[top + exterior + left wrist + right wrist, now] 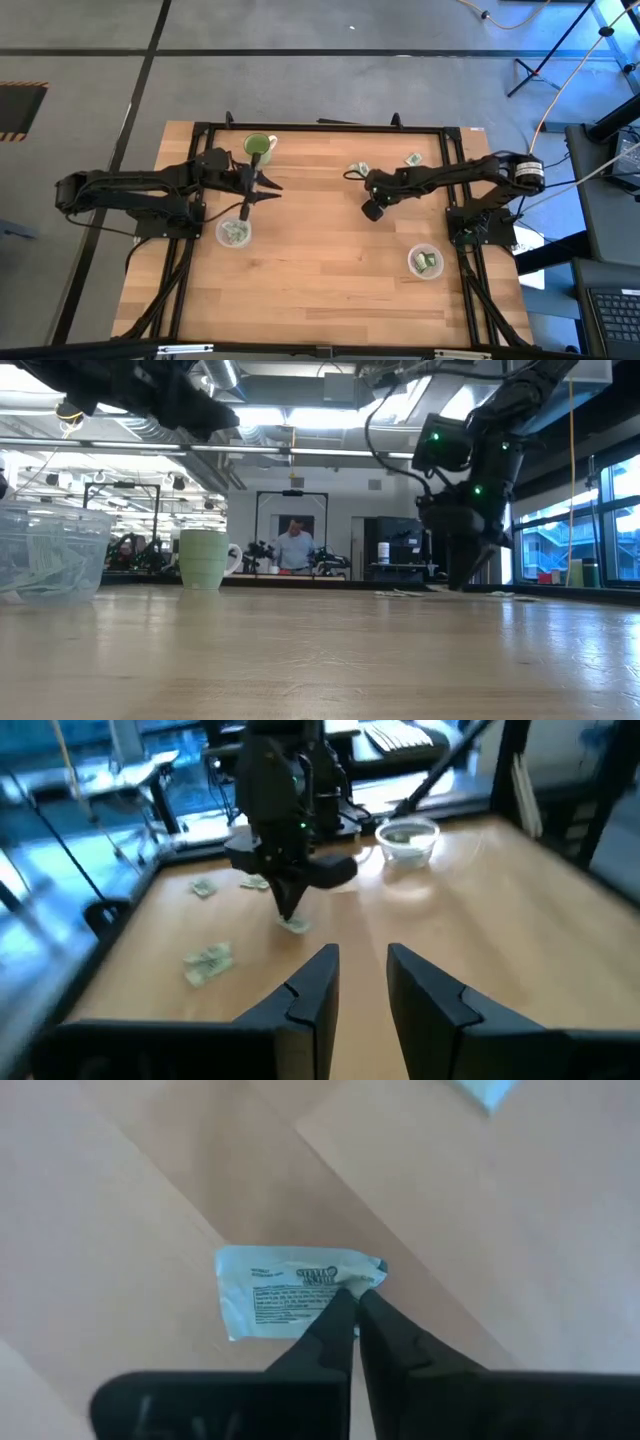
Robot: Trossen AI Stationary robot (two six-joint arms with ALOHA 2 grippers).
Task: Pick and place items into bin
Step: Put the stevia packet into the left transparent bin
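Several small green-and-white packets lie flat on the far right part of the table point(412, 159) point(208, 963). My right gripper point(355, 1295) points down at one packet point(285, 1292) and is shut on it; the left wrist view shows the same gripper point(289, 912) standing over that packet point(296, 926). My left gripper point(360, 970) is open and hovers over the table's left half point(262, 187), touching nothing, between the light-green mug point(258, 147) and a clear bin point(234, 232). My right gripper pinches the packet between its two fingertips at one short edge, near a corner point(368, 1272). The fingers come from above, pointing down. The packet lies flat on the wood with its printed face up.
A second clear bin point(425, 261) with packets in it stands near the table's right near corner. The left bin point(45, 555) also holds packets. The mug point(205, 560) stands upright at the far edge. A dark frame runs along the table's far and side edges point(320, 126).
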